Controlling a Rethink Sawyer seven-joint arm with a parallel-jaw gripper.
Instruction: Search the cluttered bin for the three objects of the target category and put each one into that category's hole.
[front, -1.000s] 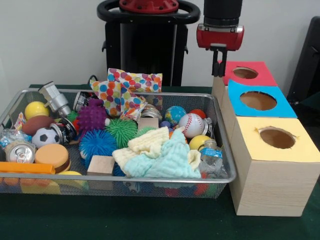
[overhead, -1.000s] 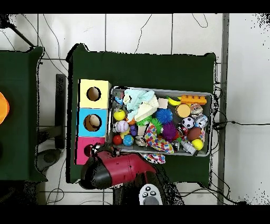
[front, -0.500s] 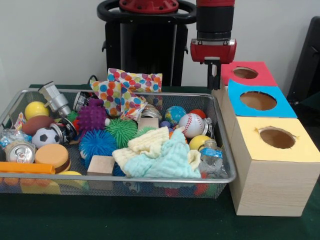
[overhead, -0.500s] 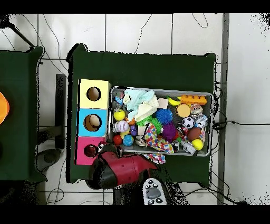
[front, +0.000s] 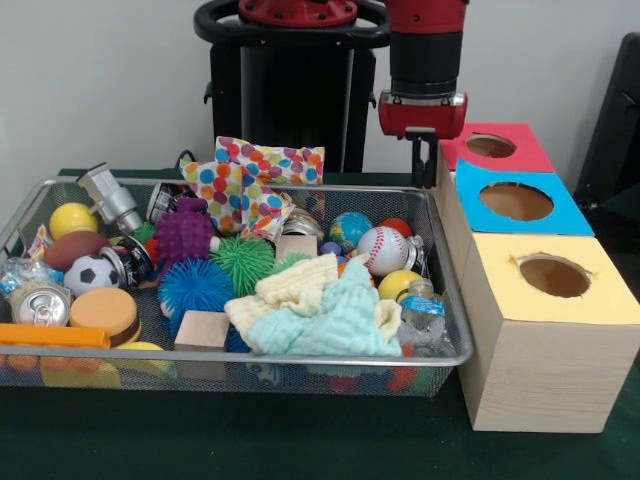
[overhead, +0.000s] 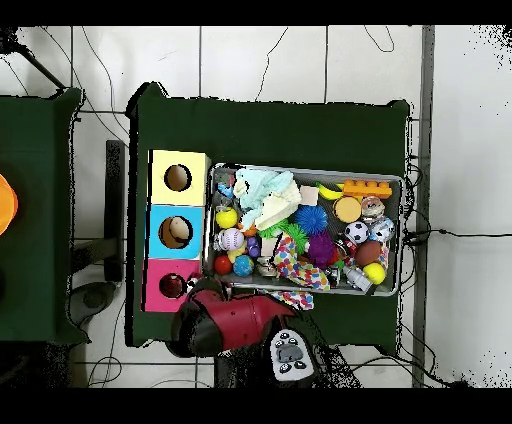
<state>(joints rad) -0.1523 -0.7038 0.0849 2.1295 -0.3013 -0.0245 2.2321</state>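
A wire mesh bin holds a jumble of toys. Among them are a baseball, a globe ball, a red ball, a soccer ball and a yellow ball. Beside the bin stand three boxes with round holes: red, blue and yellow. My gripper hangs just left of the red box, above the bin's far right corner. It is shut and holds nothing. In the overhead view the red arm hides it.
Spiky balls, cloths, a polka-dot bag, a can, wooden blocks and a crumpled bottle fill the bin. In the overhead view the bin lies right of the boxes.
The gripper has moved from over the red box's near corner leftward toward the bin's corner and dropped slightly. Nothing in the bin has shifted.
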